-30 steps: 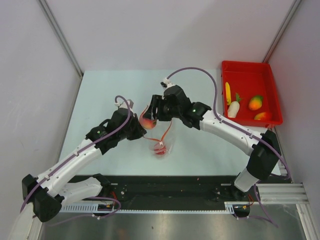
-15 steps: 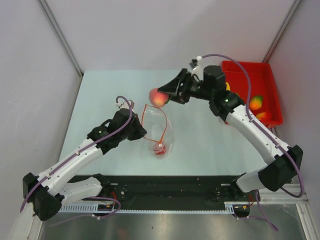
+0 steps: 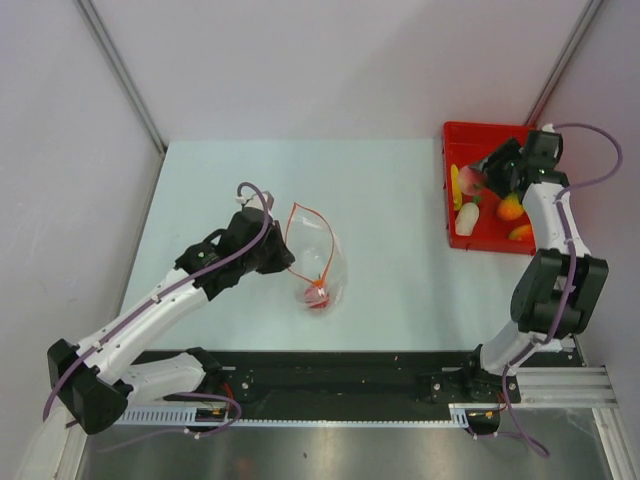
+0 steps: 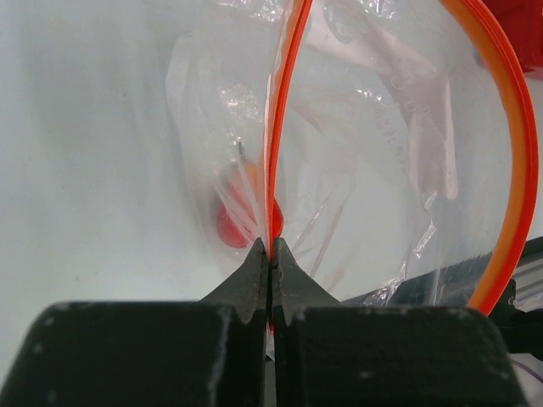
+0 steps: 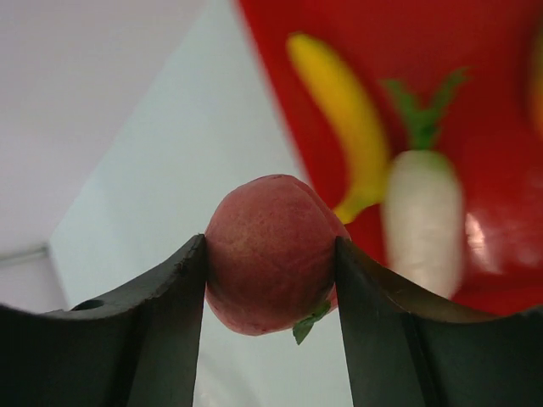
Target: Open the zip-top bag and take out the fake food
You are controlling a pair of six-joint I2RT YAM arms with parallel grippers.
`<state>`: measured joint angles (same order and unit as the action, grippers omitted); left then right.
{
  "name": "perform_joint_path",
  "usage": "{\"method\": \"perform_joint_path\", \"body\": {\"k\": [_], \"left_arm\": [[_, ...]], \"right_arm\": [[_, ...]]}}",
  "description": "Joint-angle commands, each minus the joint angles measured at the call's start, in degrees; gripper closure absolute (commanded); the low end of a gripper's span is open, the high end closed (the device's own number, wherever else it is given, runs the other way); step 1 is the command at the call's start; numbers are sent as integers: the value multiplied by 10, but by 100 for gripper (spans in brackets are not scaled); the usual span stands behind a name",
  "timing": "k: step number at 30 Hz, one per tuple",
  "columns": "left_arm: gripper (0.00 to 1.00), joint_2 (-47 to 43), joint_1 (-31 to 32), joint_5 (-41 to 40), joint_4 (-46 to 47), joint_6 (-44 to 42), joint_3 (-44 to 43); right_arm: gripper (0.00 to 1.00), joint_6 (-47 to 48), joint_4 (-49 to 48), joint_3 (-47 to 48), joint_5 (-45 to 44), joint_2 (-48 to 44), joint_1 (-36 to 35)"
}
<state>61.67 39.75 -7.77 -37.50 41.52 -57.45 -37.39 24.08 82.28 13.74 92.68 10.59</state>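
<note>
The clear zip-top bag (image 3: 318,262) stands open on the table, its orange zip strip (image 4: 280,127) spread in a loop. My left gripper (image 3: 284,262) is shut on the strip's near side (image 4: 271,248). A red piece (image 3: 318,297) lies in the bag's bottom (image 4: 231,227). My right gripper (image 3: 478,178) is shut on a pink peach (image 5: 270,253) and holds it over the left edge of the red tray (image 3: 492,133). In the tray lie a yellow piece (image 3: 456,186), a white radish (image 3: 467,217) and orange-green fruits (image 3: 511,207).
The red tray stands at the back right of the table, against the right wall. A black rail runs along the table's near edge (image 3: 350,375). Grey walls close in the left, back and right.
My right gripper has lifted the pink peach out of the bag and carried it right to the red tray. The left gripper has stayed on the zip strip.
</note>
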Motion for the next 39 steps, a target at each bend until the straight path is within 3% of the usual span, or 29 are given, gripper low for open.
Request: {"method": "perform_joint_path", "body": {"k": [1, 5, 8, 9, 11, 12, 15, 18, 23, 29, 33, 34, 39], "left_arm": [[100, 6, 0, 40, 14, -18, -12], [100, 6, 0, 49, 14, -27, -13], [100, 8, 0, 52, 16, -33, -14], [100, 10, 0, 52, 17, -35, -15], [100, 13, 0, 56, 19, -35, -16], [100, 14, 0, 57, 20, -35, -18], [100, 18, 0, 61, 29, -35, -17], [100, 20, 0, 61, 34, -32, -18], [100, 14, 0, 62, 39, -23, -13], [100, -2, 0, 55, 51, -11, 2], [100, -8, 0, 53, 63, 1, 13], [100, -8, 0, 54, 65, 3, 14], [100, -8, 0, 57, 73, 14, 22]], "right_arm": [[89, 57, 22, 1, -81, 57, 69], [86, 100, 39, 1, -133, 98, 96], [70, 119, 45, 1, -158, 108, 101], [59, 124, 45, 2, -162, 116, 102], [51, 130, 43, 2, -154, 121, 102], [40, 132, 45, 2, -152, 119, 101], [22, 137, 60, 2, -161, 106, 89], [14, 138, 83, 1, -178, 94, 66], [6, 124, 106, 0, -172, 42, 21], [3, 110, 107, 6, -148, -67, -164], [9, 111, 110, 7, -151, -119, -325], [11, 114, 113, 9, -163, -129, -393], [26, 111, 127, 14, -234, -161, -542]]}}
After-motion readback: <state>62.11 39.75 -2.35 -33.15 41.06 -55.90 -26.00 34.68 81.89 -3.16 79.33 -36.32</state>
